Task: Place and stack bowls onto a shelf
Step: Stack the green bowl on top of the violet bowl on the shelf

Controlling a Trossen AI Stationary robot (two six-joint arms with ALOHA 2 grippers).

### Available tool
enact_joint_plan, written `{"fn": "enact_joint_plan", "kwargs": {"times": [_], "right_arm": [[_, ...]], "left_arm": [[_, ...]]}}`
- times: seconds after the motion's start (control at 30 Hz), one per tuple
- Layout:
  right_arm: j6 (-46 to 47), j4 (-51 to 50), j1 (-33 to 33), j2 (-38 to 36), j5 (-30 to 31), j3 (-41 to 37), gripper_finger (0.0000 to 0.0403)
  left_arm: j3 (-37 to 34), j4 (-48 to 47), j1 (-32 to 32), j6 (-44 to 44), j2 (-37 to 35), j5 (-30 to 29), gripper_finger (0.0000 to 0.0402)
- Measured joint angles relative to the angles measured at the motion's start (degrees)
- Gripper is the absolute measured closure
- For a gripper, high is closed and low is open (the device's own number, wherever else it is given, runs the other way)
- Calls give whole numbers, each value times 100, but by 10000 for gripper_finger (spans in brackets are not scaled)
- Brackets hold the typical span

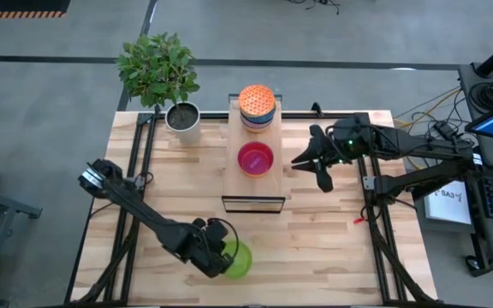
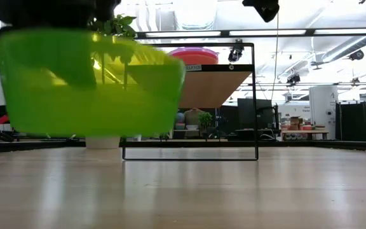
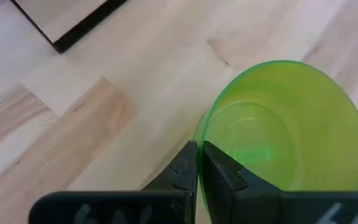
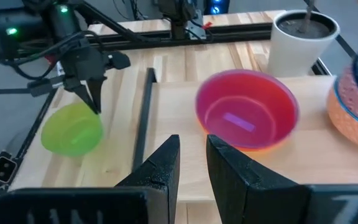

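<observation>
One claw [image 3: 199, 163] pinching green bowl [image 3: 284, 124].

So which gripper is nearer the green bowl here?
Left. The left gripper is shut on the rim of the green bowl near the table's front edge. The right gripper hangs beside the shelf, well away from that bowl.

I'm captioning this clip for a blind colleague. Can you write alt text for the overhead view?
Seen from above, the left gripper pinches the rim of a green bowl at the near edge of the wooden table. The right gripper waits beside the shelf, which holds a pink bowl and a stack of bowls.
</observation>
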Motion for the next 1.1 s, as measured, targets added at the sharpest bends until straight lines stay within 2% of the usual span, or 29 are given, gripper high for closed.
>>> {"fn": "enact_joint_plan", "kwargs": {"times": [0.37,0.53,1.1], "right_arm": [[-260,173,537,0,-2,0,335],[-400,173,716,0,2,0,335],[-548,133,766,2,42,-1,335]], "left_arm": [[2,291,-50,713,-564,103,401],[2,551,-48,1025,-683,-66,402],[2,656,-42,1035,-729,-180,402]]}}
